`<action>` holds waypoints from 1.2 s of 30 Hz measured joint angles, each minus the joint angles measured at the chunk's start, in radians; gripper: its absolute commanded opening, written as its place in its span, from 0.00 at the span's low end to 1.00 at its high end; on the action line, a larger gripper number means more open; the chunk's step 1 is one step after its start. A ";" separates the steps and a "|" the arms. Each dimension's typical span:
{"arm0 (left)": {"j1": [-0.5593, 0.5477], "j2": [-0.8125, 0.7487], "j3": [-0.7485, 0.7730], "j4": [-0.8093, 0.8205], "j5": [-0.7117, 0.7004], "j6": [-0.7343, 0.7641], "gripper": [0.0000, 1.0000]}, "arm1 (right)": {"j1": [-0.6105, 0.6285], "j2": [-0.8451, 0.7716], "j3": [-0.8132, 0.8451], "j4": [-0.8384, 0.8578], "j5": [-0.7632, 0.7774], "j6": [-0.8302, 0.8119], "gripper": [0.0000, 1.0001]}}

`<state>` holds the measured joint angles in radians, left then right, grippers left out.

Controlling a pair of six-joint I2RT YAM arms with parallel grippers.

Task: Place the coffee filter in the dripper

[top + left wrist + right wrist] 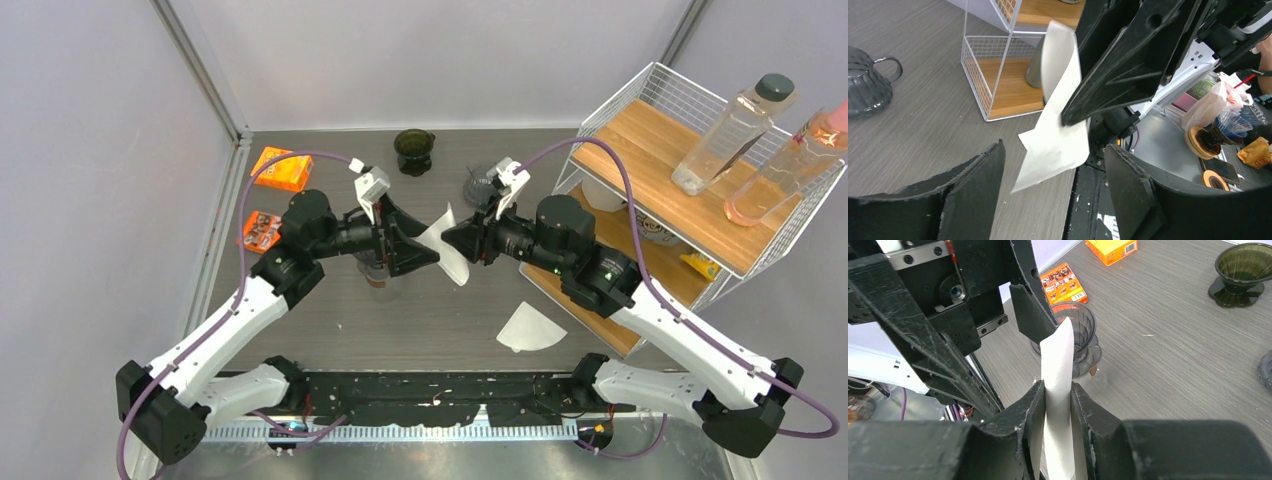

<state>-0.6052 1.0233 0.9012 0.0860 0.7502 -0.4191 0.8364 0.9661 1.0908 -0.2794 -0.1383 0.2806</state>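
White paper coffee filter [450, 255] hangs mid-air, pinched in the right jaws; left jaws gape wide around it. Mistimed release could drop it beside the clear glass dripper [1080, 327].

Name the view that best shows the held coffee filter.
Right wrist: the coffee filter stands upright and close, pinched by the right gripper. The left wrist view shows it hanging ahead of the open left gripper; the top view shows it small, between both grippers.

Left arm [225, 325] and right arm [680, 335] with white links, black joints and bases, purple cables [243, 210] looping alongside, matte black wedge-shaped gripper fingers [973, 195], scuffed edges.
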 measured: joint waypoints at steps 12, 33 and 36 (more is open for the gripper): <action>-0.063 0.055 0.060 -0.063 -0.087 0.012 0.52 | 0.000 0.047 0.016 0.010 0.060 -0.014 0.32; -0.083 0.114 0.099 -0.073 -0.144 -0.040 0.15 | 0.000 0.064 0.017 0.055 0.092 0.007 0.34; -0.083 0.115 0.099 -0.069 -0.148 -0.047 0.06 | 0.000 0.063 0.013 0.063 0.093 0.010 0.39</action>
<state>-0.6880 1.1381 1.0000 0.0174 0.6025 -0.4656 0.8360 1.0294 1.1042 -0.2161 -0.0448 0.2909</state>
